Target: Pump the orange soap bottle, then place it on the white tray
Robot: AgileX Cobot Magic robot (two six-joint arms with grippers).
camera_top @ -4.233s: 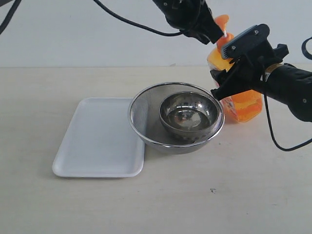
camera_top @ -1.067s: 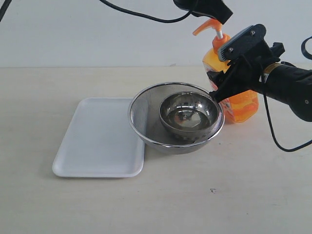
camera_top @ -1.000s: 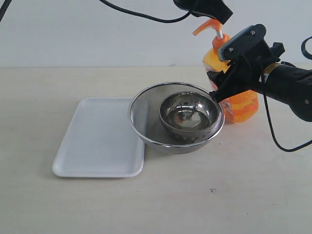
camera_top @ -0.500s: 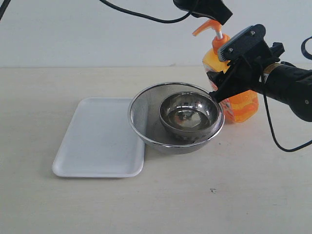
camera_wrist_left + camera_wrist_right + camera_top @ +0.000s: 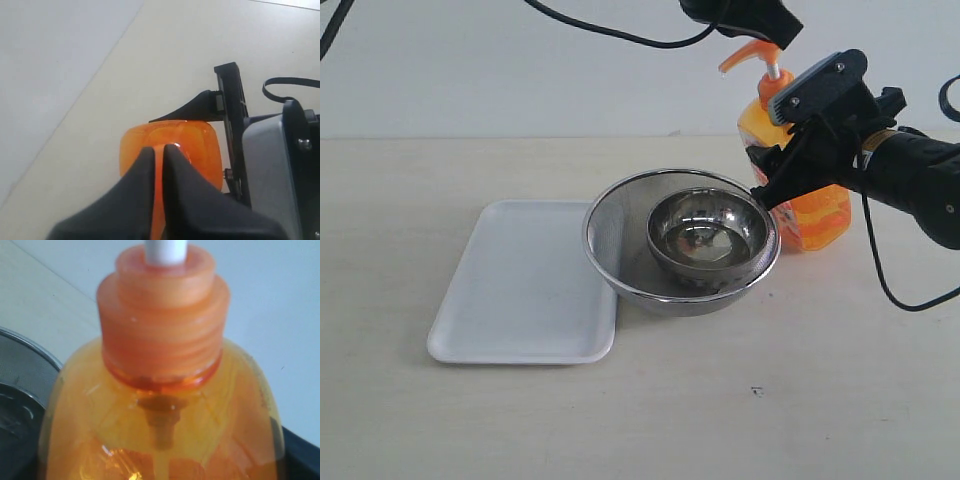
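Note:
The orange soap bottle (image 5: 816, 215) stands on the table just behind and to the right of the strainer. Its pump head (image 5: 752, 54) is up on its white stem. My right gripper (image 5: 786, 140) is shut on the bottle's upper body from the right. In the right wrist view the bottle (image 5: 160, 410) fills the frame and the fingers barely show. My left gripper (image 5: 762, 24) hovers right at the pump head, shut; in its wrist view the fingers (image 5: 159, 149) nearly meet above the bottle (image 5: 200, 145). The white tray (image 5: 520, 290) lies flat at the left.
A round metal mesh strainer (image 5: 610, 235) holding a steel bowl (image 5: 708, 235) sits between the tray and the bottle, its rim touching the tray's right edge. Black cables hang from both arms. The table's front is bare wood.
Since about four seconds ago the left gripper has lifted and the pump head's nozzle has come into view, pointing left. Over the last second, only a tiny shift of the pump head and left gripper.

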